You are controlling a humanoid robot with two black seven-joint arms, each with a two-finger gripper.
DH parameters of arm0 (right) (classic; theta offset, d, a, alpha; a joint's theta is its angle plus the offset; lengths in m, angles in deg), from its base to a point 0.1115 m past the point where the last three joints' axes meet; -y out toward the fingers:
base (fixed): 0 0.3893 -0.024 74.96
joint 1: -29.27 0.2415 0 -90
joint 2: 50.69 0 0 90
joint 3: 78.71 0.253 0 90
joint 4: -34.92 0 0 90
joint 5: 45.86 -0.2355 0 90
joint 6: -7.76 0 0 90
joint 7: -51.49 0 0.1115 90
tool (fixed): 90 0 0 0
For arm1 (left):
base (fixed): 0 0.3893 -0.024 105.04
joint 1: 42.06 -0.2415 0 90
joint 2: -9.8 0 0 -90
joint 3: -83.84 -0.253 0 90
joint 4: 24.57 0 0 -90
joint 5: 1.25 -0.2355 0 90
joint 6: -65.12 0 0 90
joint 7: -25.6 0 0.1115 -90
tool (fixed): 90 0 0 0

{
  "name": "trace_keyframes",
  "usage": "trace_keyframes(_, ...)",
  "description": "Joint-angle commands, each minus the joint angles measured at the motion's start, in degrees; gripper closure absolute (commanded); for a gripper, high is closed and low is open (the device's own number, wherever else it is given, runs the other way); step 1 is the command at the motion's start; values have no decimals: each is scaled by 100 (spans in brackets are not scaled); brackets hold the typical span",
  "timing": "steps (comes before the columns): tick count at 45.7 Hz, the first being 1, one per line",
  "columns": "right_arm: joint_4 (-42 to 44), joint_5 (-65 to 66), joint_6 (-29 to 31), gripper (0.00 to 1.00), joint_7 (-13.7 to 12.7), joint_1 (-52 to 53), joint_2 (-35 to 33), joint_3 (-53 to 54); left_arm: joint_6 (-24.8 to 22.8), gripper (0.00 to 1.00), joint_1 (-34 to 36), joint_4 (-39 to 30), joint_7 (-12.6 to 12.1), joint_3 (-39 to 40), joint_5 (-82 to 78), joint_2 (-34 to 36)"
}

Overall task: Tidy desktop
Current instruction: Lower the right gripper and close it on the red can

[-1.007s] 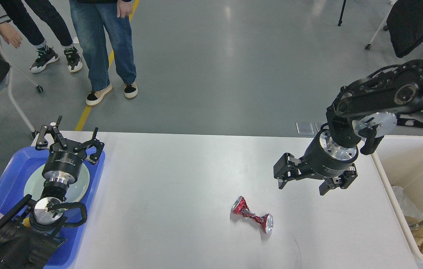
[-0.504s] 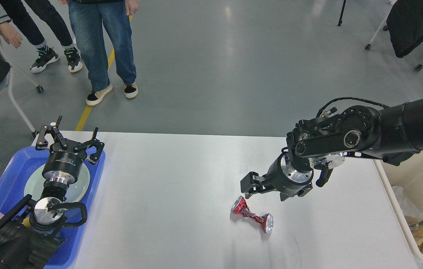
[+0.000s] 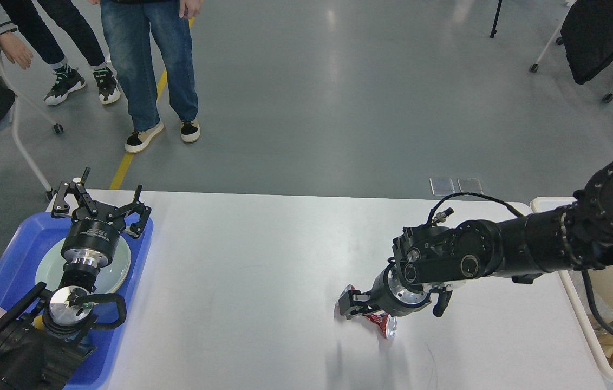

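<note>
While the right pincer sits low over the crushed red can mid-counter, its opening cannot be told. Advise closing across the can's pinched waist. Left pincer spread wide, empty, over the blue tray.

Lab: grey floor, onlookers

You have no legible text to work with here. There is small pale lettering on the black collar of the left gripper, but it is too fine for you to make out. The crushed red can on the surface carries some print, yet no brand or word on it can be read. No numbers, labels or signs are legible elsewhere in the view.
</note>
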Motion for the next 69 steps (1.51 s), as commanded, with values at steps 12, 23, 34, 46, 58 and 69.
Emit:
trace_keyframes(12,314,-427,-262,8,-10,-244,86,-154,0,4,0,0,0,0,0,0)
trace_keyframes(23,253,-471,-244,8,-10,-16,-20,-251,0,4,0,0,0,0,0,0)
trace_keyframes(34,182,-506,-262,9,-10,-59,33,-445,0,4,0,0,0,0,0,0)
trace_keyframes(46,191,-515,-446,12,-10,-305,296,-489,0,4,0,0,0,0,0,0)
trace_keyframes(58,296,-506,-561,23,-2,-472,323,-559,0,4,0,0,0,0,0,0)
trace_keyframes(69,419,-506,-561,45,-2,-622,332,-585,0,4,0,0,0,0,0,0)
